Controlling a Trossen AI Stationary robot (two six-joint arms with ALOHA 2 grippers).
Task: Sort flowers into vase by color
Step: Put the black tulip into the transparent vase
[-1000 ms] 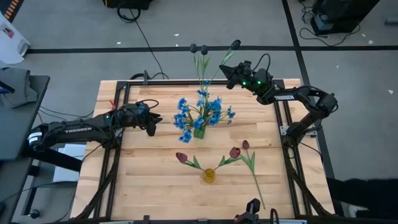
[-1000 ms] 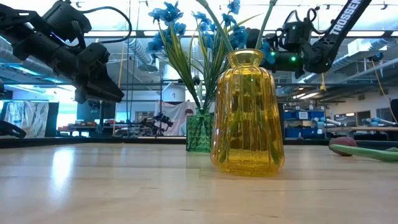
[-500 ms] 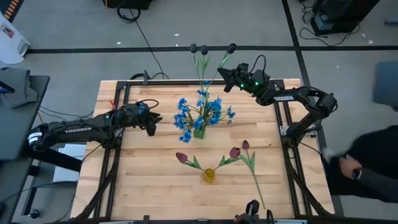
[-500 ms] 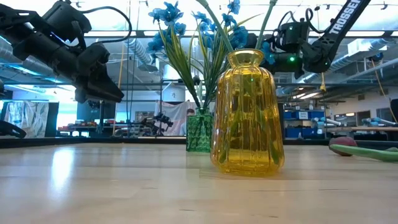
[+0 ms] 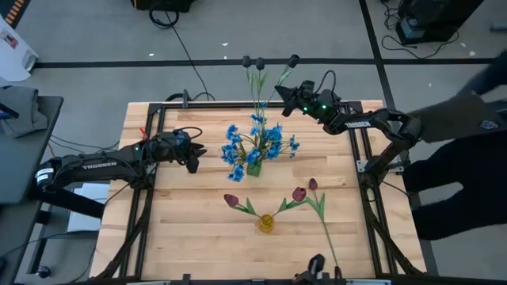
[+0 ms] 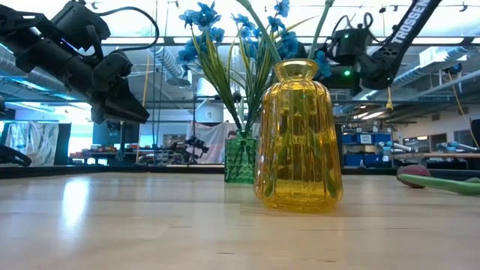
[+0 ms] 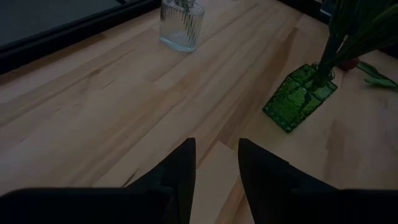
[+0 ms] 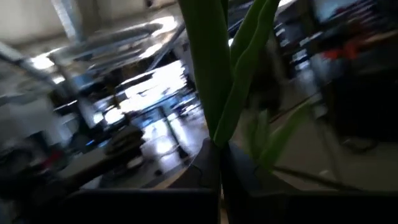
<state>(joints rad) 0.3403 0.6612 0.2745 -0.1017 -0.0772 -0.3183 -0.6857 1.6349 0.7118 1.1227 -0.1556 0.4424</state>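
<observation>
Since the earlier frame the right gripper (image 5: 283,89) has shifted slightly left and down with its dark-headed stem (image 5: 287,70), and a person's dark sleeve (image 5: 459,150) has come in beside the right arm. From the high view, that gripper is clenched on the stem above the far right part of the table (image 5: 190,229), the stem's head reaching past the far edge next to two other dark-headed stems (image 5: 252,67). The left gripper (image 5: 195,161) hangs over the left part of the table, fingers slightly parted, holding nothing. Blue flowers (image 5: 257,142) stand in the green vase (image 5: 253,169) at mid-table; two red tulips (image 5: 234,201) stand in the yellow vase (image 5: 266,224) nearer the front edge, and a third red tulip (image 5: 314,190) lies flat on the wood just to its right. From the low view, the yellow vase (image 6: 298,139) stands in front of the green vase (image 6: 241,158). From the left wrist view, the dark fingers (image 7: 184,165) stand apart above bare wood, with a clear glass vase (image 7: 181,23) and the green vase (image 7: 298,96) beyond. From the right wrist view, a green stem (image 8: 208,74) rises from the closed fingertips (image 8: 214,168).
</observation>
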